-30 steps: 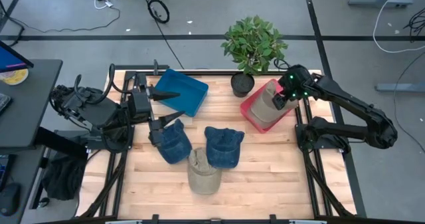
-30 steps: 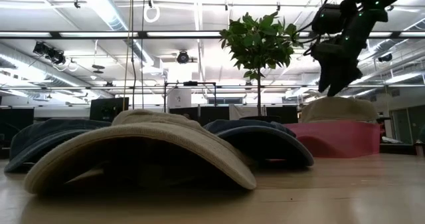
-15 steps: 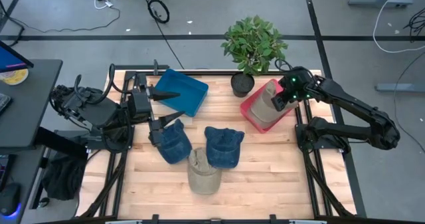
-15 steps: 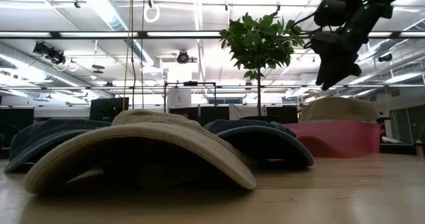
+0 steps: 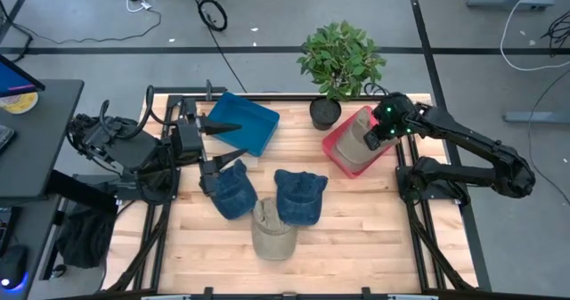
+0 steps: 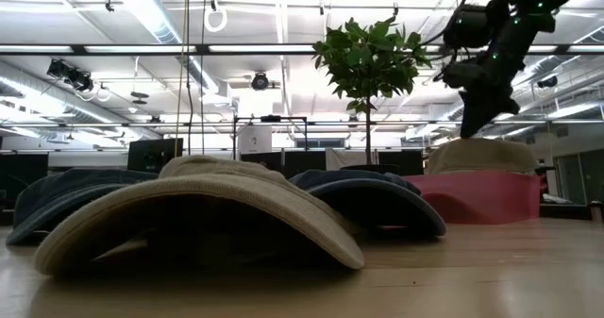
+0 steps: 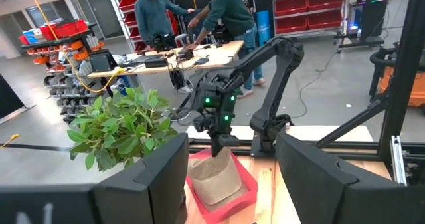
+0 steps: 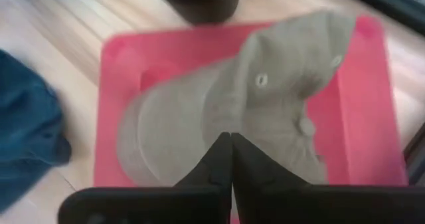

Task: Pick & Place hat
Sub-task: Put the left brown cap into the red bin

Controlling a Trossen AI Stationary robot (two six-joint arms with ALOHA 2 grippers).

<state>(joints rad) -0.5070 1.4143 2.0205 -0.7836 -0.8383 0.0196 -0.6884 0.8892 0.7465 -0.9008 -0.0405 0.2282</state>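
Hat: a khaki hat (image 5: 359, 137) lies in the red bin (image 5: 337, 154), beside the potted plant (image 5: 338, 61).
Right gripper: (image 8: 230, 144) hangs just above that hat, fingers pressed together, holding nothing.
Left gripper: (image 5: 210, 146) waits above the table's left side, fingers spread and empty, between the blue bin (image 5: 245, 122) and a blue hat (image 5: 233, 191).
Left to move: a second blue hat (image 5: 298, 196) and a tan hat (image 5: 272, 229).
Risk: these three hats overlap, so a pinch on one may drag its neighbour.
Risk: soft cloth may slip from a shallow grip.
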